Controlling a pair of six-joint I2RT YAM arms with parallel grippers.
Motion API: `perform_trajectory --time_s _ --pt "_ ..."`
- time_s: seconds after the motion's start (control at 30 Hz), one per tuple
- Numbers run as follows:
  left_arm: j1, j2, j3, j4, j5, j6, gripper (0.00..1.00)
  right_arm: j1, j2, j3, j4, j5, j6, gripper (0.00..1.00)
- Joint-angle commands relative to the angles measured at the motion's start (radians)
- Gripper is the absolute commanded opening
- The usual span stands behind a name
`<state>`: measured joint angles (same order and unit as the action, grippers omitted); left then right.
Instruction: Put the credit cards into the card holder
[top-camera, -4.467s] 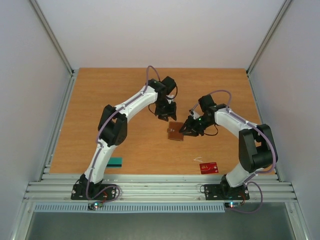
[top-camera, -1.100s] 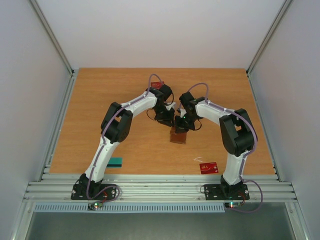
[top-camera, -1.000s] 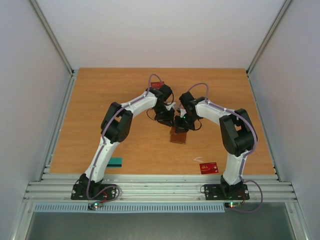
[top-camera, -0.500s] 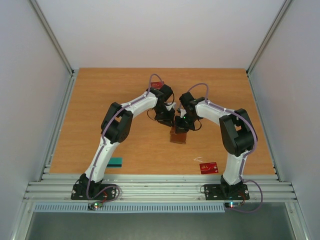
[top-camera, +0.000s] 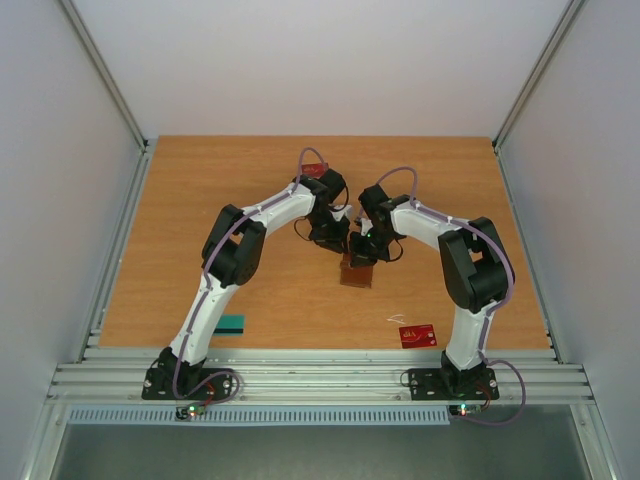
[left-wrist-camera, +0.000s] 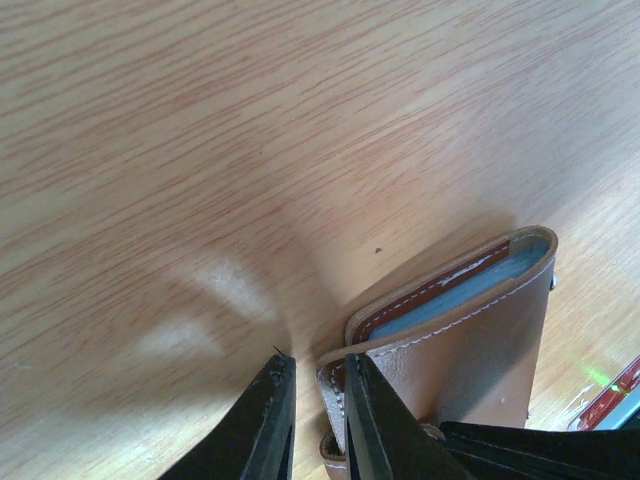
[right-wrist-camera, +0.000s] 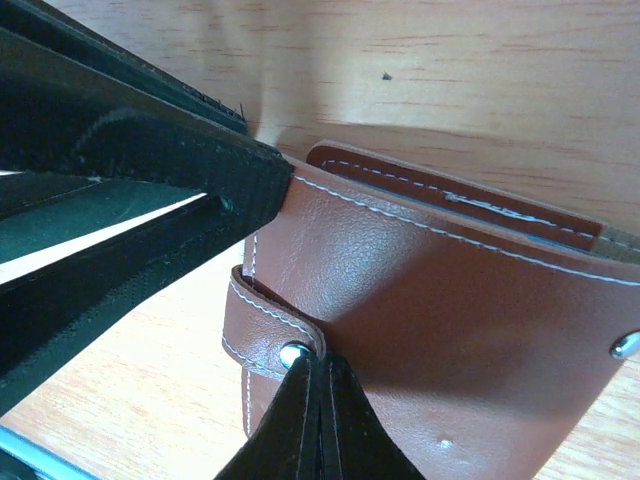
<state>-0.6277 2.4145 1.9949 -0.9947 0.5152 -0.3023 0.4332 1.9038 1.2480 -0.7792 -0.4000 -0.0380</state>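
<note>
Card holder: the brown leather card holder (top-camera: 355, 270) was parked mid-desk, right between the two arms, and looked half propped open. Grey-blue lining could be seen along its top edge in the left wrist view.
Left fingers: the left fingers (left-wrist-camera: 262, 425) were set close together either side of one leather leaf. It looked pinched, tbh, though a slim gap was seen on one side.
Right fingers: the right fingers (right-wrist-camera: 295, 430) were pressed together right at the snap tab (right-wrist-camera: 262, 305), apparently nipped onto its end.
Cards out: a teal card (top-camera: 231, 323) was lying near the left base and a red card (top-camera: 417, 334) near the right base, both well apart from the holder. A thin pale sliver (top-camera: 397, 319) just beside the red one was too small to be named. A second red piece (top-camera: 314, 171) was spotted on the desk (top-camera: 200, 220) behind the left wrist.
Cards in: no card could be made out inside the holder, and none was held by either arm.
Done so far: probably just the holder gripped and spread, so early days.
Left to do: pretty much everything, since each visible card had yet to be fetched and slotted in.
</note>
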Motion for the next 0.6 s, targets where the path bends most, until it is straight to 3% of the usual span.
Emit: perform_trajectory --time_s 0.0,0.57 --pt "0.005 -0.008 -0.018 -0.047 -0.081 0.005 0.16 0.006 0.001 -0.039 -0.068 0.048 0.009 0.01" --pt "0.003 -0.007 -0.020 -0.046 -0.098 0.005 0.13 0.006 0.016 -0.085 -0.075 0.045 0.032 0.01"
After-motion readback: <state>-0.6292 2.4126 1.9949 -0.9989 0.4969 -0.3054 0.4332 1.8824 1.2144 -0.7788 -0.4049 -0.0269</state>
